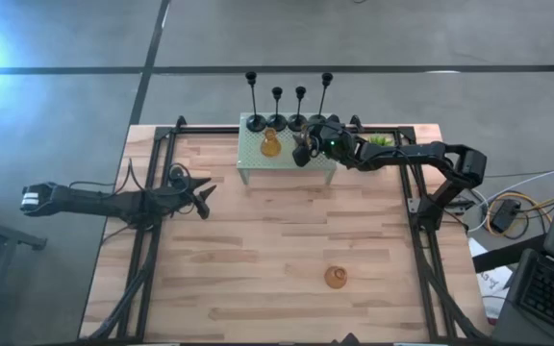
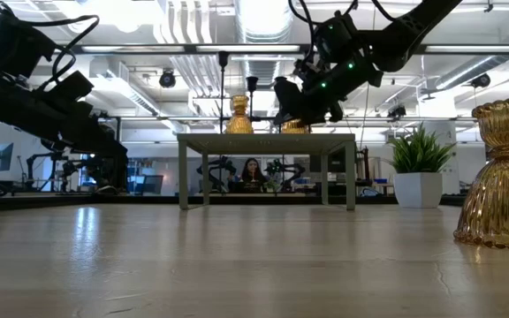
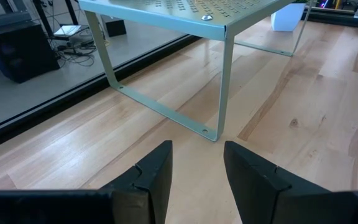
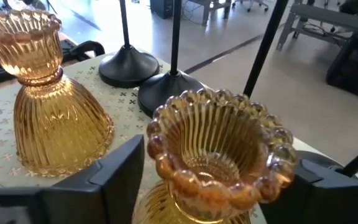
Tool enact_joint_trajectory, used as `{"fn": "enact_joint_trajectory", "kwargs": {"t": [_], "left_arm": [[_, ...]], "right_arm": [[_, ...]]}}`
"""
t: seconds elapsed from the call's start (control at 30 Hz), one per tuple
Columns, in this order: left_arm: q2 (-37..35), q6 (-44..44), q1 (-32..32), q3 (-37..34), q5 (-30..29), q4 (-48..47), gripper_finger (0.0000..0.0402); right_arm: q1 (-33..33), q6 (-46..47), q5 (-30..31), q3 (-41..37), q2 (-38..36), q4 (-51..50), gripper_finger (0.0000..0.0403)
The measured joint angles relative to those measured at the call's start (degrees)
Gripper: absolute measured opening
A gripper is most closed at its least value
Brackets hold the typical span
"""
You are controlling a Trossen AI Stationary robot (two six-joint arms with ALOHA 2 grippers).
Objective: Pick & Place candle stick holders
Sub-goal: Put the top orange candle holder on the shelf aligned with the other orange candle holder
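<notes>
Right gripper, fingers spread around an amber holder on the shelf (upper centre); a careless withdrawal could have tipped it into the black stems; left gripper idle, parted.

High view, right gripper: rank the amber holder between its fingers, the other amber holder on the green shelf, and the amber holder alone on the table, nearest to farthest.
Measured from the right gripper:
1. Amber holder between its fingers, on the green shelf's right part, mostly hidden under the gripper from above.
2. Second amber holder on the shelf, just left of the gripper.
3. Lone amber holder, on the table's near side.
</notes>
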Motion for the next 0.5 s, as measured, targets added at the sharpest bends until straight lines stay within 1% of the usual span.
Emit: {"fn": "enact_joint_trajectory", "kwargs": {"t": [0.3, 0.5], "left_arm": [[0.0, 0.0, 0.0, 0.0, 0.0, 0.0, 0.0149], [0.0, 0.0, 0.0, 0.0, 0.0, 0.0, 0.0149]], "right_arm": [[0.0, -1.6, -0.3, 0.0, 0.0, 0.1, 0.031], [0.2, -3.3, -0.3, 0.0, -0.9, 0.2, 0.0325]]}}
